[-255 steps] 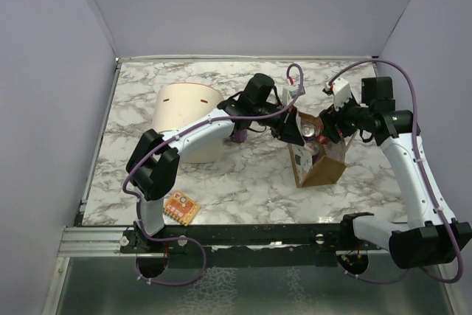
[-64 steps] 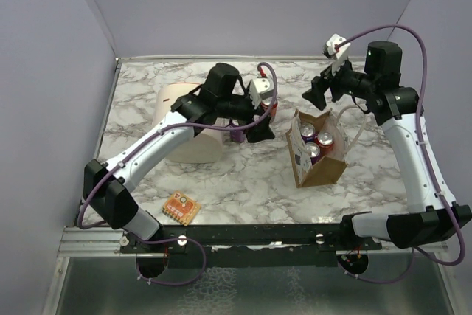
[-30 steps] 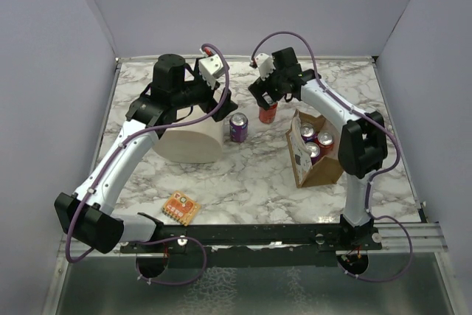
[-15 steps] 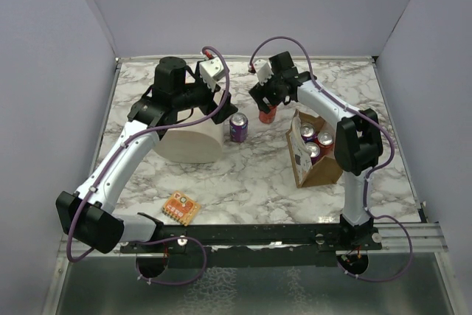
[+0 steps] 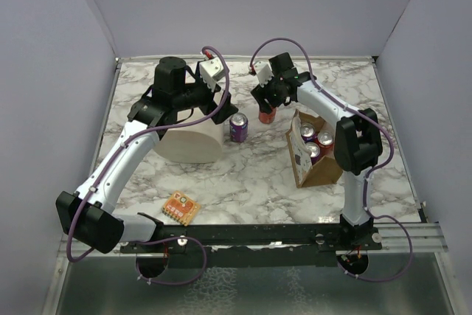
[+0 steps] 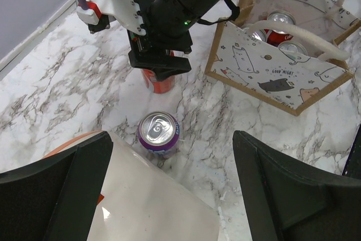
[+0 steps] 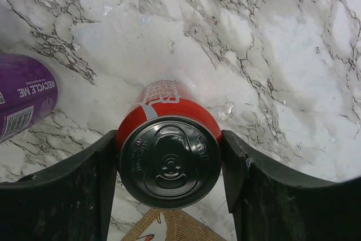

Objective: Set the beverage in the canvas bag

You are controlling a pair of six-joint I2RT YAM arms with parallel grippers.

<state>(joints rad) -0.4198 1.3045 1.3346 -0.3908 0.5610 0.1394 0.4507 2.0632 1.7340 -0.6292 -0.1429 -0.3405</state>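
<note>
A red beverage can (image 7: 169, 156) stands upright on the marble between the fingers of my right gripper (image 7: 169, 145), whose pads press both of its sides. From above, the right gripper (image 5: 267, 107) sits over the red can (image 5: 268, 115), just left of the canvas bag (image 5: 324, 171). The tan bag (image 6: 265, 77) holds three cans (image 5: 317, 138). A purple can (image 5: 238, 127) stands left of the red can (image 6: 158, 78). My left gripper (image 5: 218, 111) hangs open above the purple can (image 6: 158, 132), holding nothing.
A large cream tub (image 5: 188, 134) lies at the left, under my left arm. An orange snack packet (image 5: 181, 207) lies near the front edge. Purple walls enclose the table on three sides.
My right gripper's jaws have closed in onto the red can. Both arms have hardly moved in the last second.
</note>
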